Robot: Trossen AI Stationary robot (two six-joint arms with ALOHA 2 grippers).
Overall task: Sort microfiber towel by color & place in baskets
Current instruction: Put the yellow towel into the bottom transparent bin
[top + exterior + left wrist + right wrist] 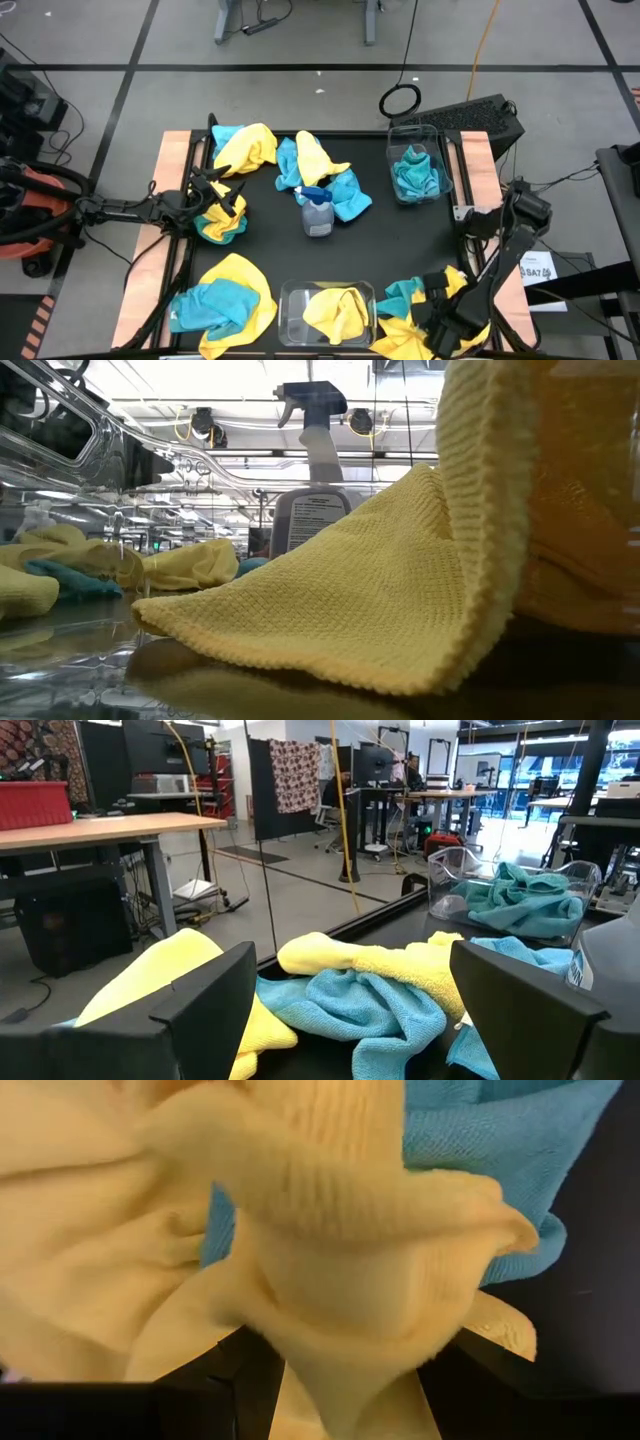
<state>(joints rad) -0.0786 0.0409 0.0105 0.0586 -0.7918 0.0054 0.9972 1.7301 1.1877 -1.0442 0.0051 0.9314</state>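
Spray bottle (pixel 317 212), clear w/ blue trigger, is standing upright near mid-table on the black mat (pixel 400 240); in the low view its trigger head (pixel 312 402) is showing above a white label. Black ring (pixel 400 100) is lying on the grey floor just past the table's far edge, a cable running off it. Dark keyboard-like slab (pixel 480 118) is sitting at the far right corner. Orange cable (pixel 484 40) is trailing across the floor. Wooden desk (pixel 110 828) w/ a red box (pixel 35 803) is standing in the room beyond. Patterned cloth (pixel 296 772) is hanging farther back.
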